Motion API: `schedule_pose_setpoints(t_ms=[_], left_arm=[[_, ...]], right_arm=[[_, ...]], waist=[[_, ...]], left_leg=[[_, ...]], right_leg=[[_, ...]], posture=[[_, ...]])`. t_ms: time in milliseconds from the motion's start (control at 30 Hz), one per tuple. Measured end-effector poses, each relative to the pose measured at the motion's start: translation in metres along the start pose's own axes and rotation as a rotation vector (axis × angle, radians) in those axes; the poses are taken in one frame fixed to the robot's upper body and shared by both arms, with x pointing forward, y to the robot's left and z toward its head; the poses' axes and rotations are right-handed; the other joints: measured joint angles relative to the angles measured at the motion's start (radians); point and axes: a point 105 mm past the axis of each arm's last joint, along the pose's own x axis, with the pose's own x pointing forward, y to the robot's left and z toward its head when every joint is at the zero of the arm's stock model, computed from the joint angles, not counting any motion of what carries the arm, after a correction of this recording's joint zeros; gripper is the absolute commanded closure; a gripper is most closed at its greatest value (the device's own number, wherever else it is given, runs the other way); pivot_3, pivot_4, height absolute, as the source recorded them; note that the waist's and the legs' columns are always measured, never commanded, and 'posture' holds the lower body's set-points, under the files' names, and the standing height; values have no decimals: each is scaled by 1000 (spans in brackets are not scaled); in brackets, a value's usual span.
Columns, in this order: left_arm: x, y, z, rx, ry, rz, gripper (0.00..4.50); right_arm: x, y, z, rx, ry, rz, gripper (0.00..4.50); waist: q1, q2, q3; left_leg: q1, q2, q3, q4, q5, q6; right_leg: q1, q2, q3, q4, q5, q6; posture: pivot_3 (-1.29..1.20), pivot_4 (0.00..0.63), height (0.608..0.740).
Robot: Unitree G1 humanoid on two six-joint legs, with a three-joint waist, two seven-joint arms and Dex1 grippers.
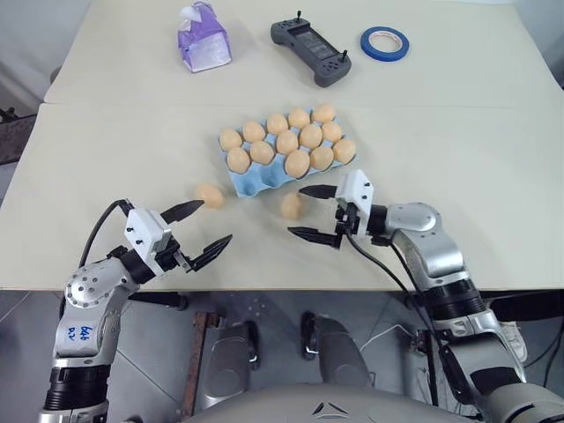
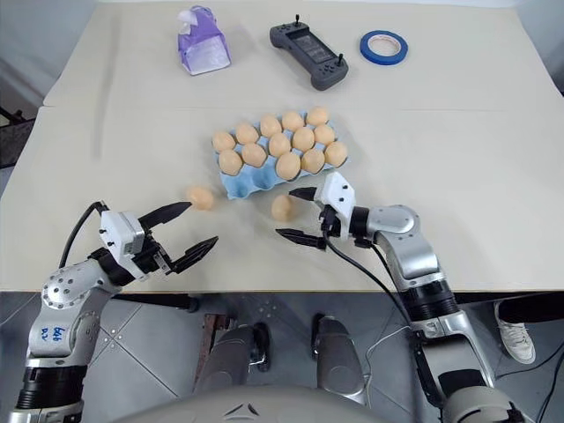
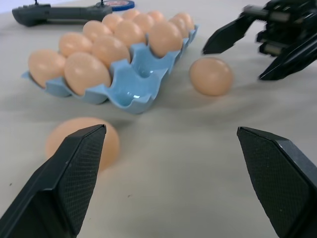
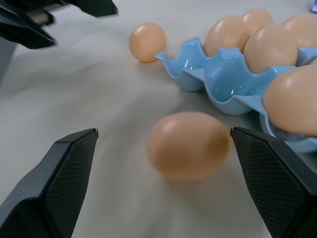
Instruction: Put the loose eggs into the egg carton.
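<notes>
- Two loose eggs on the counter, both apart from the egg carton (image 1: 249, 183): one egg (image 1: 292, 205) just off the carton's near edge, the other egg (image 1: 210, 195) off the carton's near-left corner.
- Carton nearly full of tan eggs; two or three empty cups visible along the near-left edge, facing the loose ones.
- Likely to handle as light, rigid, smooth, brittle shells: prone to roll on the flat counter and to slip or crack under a hard pinch. Best taken across the short middle, pads on opposite sides, with a gentle close.
- Right end effector (image 1: 312, 212) spread wide and empty, reaching level toward the robot's left, fingers straddling the egg nearest the carton; no contact seen.
- Left end effector (image 1: 199, 231) also wide open and empty, held level and angled toward the carton, one fingertip close to the corner egg, not touching it.
- Farther out beyond the carton's far side: a purple bag (image 1: 204, 37), a dark handheld controller (image 1: 311, 49) and a blue tape ring (image 1: 384, 42), all well apart from the carton.
</notes>
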Motion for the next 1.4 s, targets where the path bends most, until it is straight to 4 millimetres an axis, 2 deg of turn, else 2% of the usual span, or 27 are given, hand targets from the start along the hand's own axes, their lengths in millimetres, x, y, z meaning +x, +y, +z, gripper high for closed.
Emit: schedule_pose_setpoints(t_ms=[267,367,500,600,700,900,1000,1200,1300,1400], left_arm=[[-3,-2,0,-1,5,17,0],[-2,-3,3,6,-1,18,0],[-2,-3,3,3,1,20,0],[-2,-3,3,3,1,22,0],[-2,-2,2,2,2,28,0],[-2,-3,2,-4,-4,31,0],[-1,-3,2,-8,-10,34,0],[-3,-4,-1,-19,-3,46,0],[-5,-6,-4,-29,7,49,0],[-6,-6,-5,-32,9,57,0]], right_arm=[[24,7,-10,33,25,39,20],[26,5,-14,39,27,25,620],[31,2,-8,43,-1,19,1976],[30,0,1,43,-36,16,1976],[33,-1,19,54,-102,22,1976],[44,-25,58,-16,-181,-45,1976],[47,-33,56,-33,-166,-64,1976],[39,-19,50,-8,-178,26,1976],[25,-12,43,4,-146,62,1407],[17,4,32,36,-101,113,386]], waist=[[-2,0,0],[-1,0,0],[-2,0,0],[-3,0,0],[-5,0,0],[-5,0,0],[-4,0,0],[-3,0,0],[-2,0,0],[-1,0,0]], left_leg=[[0,0,0,-1,0,0],[0,0,0,-1,0,0],[0,0,0,-1,0,0],[0,0,0,-1,0,0],[0,0,0,-1,0,0],[0,0,0,-1,0,0],[0,0,0,-3,0,-1],[-1,0,1,-3,0,3],[-1,0,1,-3,-2,0],[0,1,1,-2,-2,-1]], right_leg=[[0,0,0,0,0,-1],[0,0,0,0,0,-1],[0,0,0,0,0,-1],[-1,0,0,0,0,-1],[-1,0,0,0,0,-1],[-1,0,0,0,0,-1],[-1,0,-1,0,0,-1],[-1,0,-2,-1,0,-1],[-1,0,-2,-1,0,-1],[-1,0,-2,-1,-1,-1]], posture=[[0,150,740],[0,150,740],[0,150,740],[0,150,740],[0,150,740],[0,150,740],[0,150,740],[0,150,740],[0,150,740],[0,150,740]])
